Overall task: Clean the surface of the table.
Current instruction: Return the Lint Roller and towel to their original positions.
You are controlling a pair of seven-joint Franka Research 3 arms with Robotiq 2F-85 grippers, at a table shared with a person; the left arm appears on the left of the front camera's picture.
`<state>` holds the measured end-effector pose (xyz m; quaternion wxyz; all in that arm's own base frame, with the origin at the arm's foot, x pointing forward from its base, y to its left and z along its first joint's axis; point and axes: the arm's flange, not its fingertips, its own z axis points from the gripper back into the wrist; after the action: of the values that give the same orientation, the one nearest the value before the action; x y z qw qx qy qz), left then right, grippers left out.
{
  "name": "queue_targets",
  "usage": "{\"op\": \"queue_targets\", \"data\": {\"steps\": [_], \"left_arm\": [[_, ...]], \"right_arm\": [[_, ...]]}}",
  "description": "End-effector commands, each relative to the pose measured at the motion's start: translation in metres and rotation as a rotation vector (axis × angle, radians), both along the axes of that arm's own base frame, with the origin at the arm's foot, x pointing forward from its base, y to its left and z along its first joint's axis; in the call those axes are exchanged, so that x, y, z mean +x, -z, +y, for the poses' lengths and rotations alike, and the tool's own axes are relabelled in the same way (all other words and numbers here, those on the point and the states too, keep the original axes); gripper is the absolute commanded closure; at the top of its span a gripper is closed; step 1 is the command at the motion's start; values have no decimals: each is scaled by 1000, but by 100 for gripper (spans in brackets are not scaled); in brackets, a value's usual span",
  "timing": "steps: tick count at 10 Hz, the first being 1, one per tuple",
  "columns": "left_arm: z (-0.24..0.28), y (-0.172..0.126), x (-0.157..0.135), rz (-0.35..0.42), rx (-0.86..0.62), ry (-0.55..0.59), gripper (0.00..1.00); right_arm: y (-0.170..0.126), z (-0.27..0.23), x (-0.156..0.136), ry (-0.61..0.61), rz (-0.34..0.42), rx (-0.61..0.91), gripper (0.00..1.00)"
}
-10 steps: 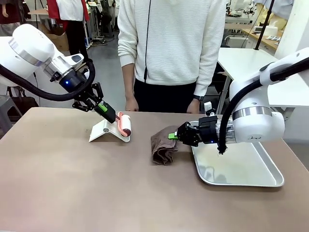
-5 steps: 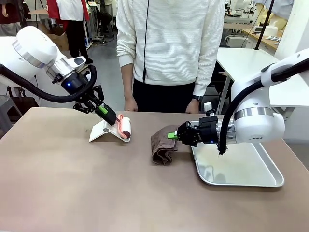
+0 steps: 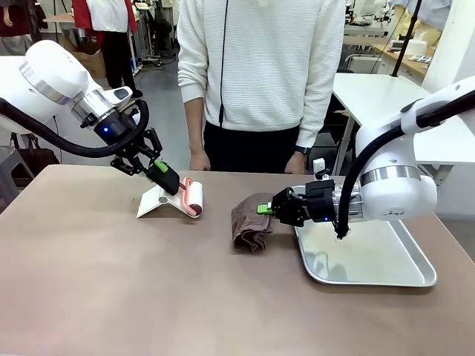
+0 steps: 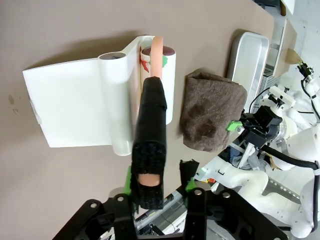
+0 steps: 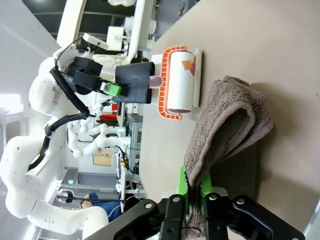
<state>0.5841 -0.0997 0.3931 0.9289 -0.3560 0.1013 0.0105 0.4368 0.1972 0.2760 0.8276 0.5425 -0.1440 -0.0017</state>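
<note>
While the table (image 3: 111,282) spreads its brownish top across the front view, a person (image 3: 260,81) in a white sweater stands at its far edge with hands resting near the rim. On the right part of the top lies a silver tray (image 3: 371,259), seen there from above and in the left wrist view only as a narrow end.

A brown towel (image 3: 251,222) sits folded just left of the tray. From the front, the right gripper (image 3: 264,209) seems merely to touch its far edge; the right wrist view shows more, with the green pads (image 5: 182,184) pressed against a fold of cloth between them, so the fingers are nearly together and pinching the towel.

Further left, a lint roller (image 3: 191,196) rests on its white stand (image 3: 157,202). The left gripper (image 3: 160,169) is at the roller's black handle (image 4: 150,145). In the left wrist view the handle lies against one finger, with a gap to the other, so the jaws stand partly apart rather than clamped.
</note>
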Motion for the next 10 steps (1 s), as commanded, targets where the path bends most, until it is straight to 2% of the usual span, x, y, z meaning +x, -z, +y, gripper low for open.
{"op": "queue_targets", "data": {"steps": [1, 3, 4, 6, 8, 10], "left_arm": [[-1, -4, 2, 6, 20, -17, 0], [6, -10, 1, -8, 14, -34, 0], [11, -12, -2, -16, 8, -42, 0], [25, -19, -11, -29, -10, -59, 0], [44, -37, -33, -50, -37, -27, 0], [63, -58, -63, -97, -75, 3, 0]], "right_arm": [[-1, -2, -1, -23, 3, -10, 0], [-10, 3, -2, -54, -8, -69, 0], [-20, 8, -2, -83, -24, -121, 17], [-42, 15, 4, -114, -30, -282, 0], [-75, 12, 6, -131, 4, -443, 0], [-105, -1, -4, -113, 17, -534, 0]]}}
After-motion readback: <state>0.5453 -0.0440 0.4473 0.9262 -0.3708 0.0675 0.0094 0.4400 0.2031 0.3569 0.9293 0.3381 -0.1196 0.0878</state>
